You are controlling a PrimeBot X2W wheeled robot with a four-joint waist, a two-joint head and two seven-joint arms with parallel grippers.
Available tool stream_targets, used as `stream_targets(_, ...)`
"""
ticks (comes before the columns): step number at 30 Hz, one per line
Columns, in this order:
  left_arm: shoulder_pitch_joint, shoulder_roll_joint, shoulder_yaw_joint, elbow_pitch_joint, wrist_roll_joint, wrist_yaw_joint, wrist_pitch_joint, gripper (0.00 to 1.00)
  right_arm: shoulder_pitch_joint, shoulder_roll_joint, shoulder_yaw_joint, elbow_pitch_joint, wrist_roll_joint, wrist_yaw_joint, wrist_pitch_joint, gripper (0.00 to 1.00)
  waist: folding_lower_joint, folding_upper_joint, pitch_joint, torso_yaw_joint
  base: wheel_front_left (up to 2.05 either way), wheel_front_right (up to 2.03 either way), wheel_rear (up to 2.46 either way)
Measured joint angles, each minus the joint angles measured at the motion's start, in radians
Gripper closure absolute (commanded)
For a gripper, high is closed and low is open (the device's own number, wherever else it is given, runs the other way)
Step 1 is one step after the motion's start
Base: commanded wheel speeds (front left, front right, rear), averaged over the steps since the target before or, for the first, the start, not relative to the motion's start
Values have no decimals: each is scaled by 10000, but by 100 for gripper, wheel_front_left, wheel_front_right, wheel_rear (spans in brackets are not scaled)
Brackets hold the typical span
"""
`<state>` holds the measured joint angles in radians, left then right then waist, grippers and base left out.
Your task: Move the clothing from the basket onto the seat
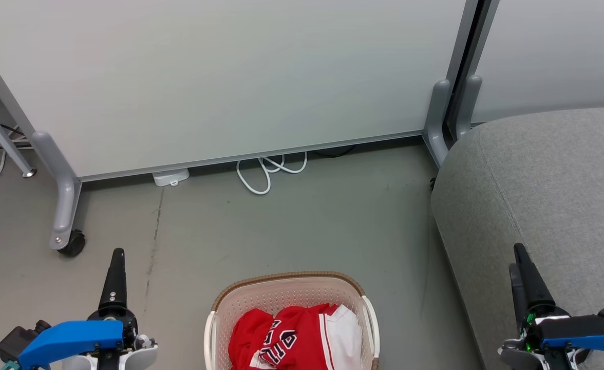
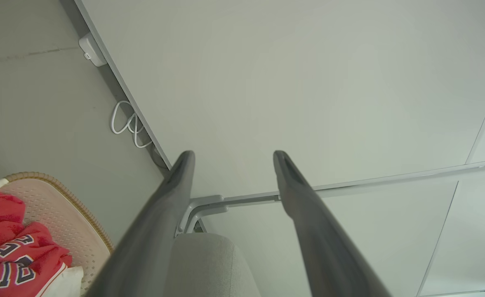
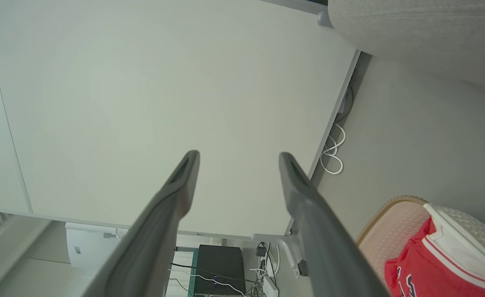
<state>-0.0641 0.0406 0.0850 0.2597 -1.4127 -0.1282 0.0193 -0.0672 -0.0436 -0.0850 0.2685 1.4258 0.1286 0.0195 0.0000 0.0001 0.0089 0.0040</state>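
left tool [image 2: 233, 154], right tool [image 3: 238, 154] spread, empty | clothing [image 1: 291, 334] crumpled in basket [image 1: 286, 277], lettering slanted

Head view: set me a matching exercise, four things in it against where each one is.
Things:
1. red soft-fabric clothing with block lettering
2. large grey fabric-upholstered seat
3. white looped cable
4. black caster wheel

Places:
a. on the floor at the foot of the white partition
b. under a grey frame leg, far left
c. in the cream-white perforated plastic basket
d. right side of the view

Pairs: 1-c, 2-d, 3-a, 4-b.
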Motion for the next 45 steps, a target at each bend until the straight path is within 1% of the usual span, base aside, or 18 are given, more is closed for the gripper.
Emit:
stream_targets(7,-42,2,-86,-259,1517,61,-301,0,-9,0,169,-215,-1225,2,-295,0,0,0,20,22,0,0,0)
stream_targets(13,-47,4,-337,-499,2727,339,-510,0,-13,0,330,-368,-2405,2,-502,0,-1,0,39,38,0,0,0)
stream_targets(22,-46,13,-759,-767,4696,583,-840,0,-13,-4,594,-508,-4092,2,-838,0,0,0,52,73,0,0,0)
stream_targets(34,-47,25,-1312,-897,6966,790,-1195,0,-13,-8,823,-598,-6153,4,-1191,0,0,0,74,121,0,0,0)
stream_targets(38,-47,29,-1419,-888,7584,838,-1327,0,-13,-8,911,-596,-6922,4,-1313,0,0,0,82,133,0,0,0)
stream_targets(45,-49,69,-1643,-836,8567,880,-1528,0,-12,-10,1018,-591,-7800,4,-1524,0,0,-1,74,158,0,0,0)
